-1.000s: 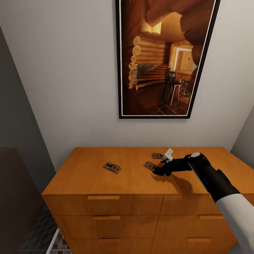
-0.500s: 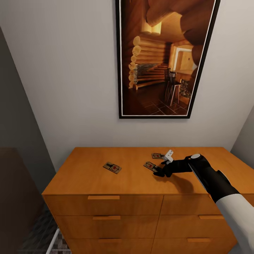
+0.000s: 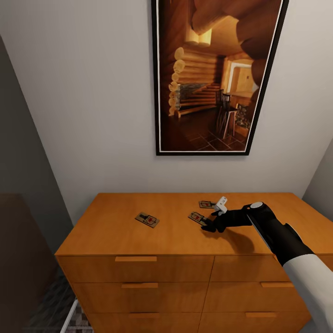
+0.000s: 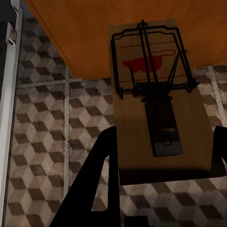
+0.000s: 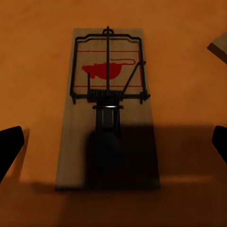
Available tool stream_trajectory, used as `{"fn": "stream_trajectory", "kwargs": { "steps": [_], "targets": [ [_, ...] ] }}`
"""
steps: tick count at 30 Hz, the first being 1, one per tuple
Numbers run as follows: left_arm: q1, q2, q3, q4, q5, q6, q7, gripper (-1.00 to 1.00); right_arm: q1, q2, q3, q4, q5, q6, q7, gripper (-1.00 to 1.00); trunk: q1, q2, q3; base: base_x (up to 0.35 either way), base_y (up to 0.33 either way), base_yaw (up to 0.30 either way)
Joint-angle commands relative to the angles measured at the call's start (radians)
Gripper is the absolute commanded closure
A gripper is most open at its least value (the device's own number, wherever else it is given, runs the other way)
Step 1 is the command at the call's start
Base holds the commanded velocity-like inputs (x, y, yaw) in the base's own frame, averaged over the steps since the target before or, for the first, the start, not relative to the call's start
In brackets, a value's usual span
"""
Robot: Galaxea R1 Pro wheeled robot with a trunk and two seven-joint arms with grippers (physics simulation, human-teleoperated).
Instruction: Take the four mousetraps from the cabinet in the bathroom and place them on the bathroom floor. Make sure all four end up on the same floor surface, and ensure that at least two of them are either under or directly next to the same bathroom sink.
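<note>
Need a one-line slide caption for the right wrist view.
Open right gripper poised over a mousetrap lying flat on the cabinet top.

Plain pale grey wall (image 3: 92, 115) carries a black-framed picture of a log-cabin interior (image 3: 215, 76); dark panel (image 3: 21, 259) stands at lower left; lighting dim.

Three mousetraps (image 3: 147, 219) flat on cabinet (image 3: 115, 231)

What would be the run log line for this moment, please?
right gripper: open, over mousetrap | left gripper: holding second mousetrap | cabinet: three traps on top
</note>
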Motion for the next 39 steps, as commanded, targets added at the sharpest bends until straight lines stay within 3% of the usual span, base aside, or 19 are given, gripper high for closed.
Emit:
{"fn": "stream_trajectory", "kwargs": {
  "steps": [1,39],
  "targets": [
    [-0.002,0.0,-0.009,0.004,-0.002,-0.005,0.009,1.0,-0.001,0.0,0.001,-0.001,0.007,0.003,0.005,-1.0,0.0,-0.001,-0.001,0.0,0.0,0.0],
    [0.0,0.0,-0.009,0.004,-0.002,-0.005,0.009,1.0,-0.001,-0.002,0.001,0.014,0.007,-0.008,0.005,-1.0,0.0,-0.001,-0.001,0.0,0.0,0.0]
  ]
}}
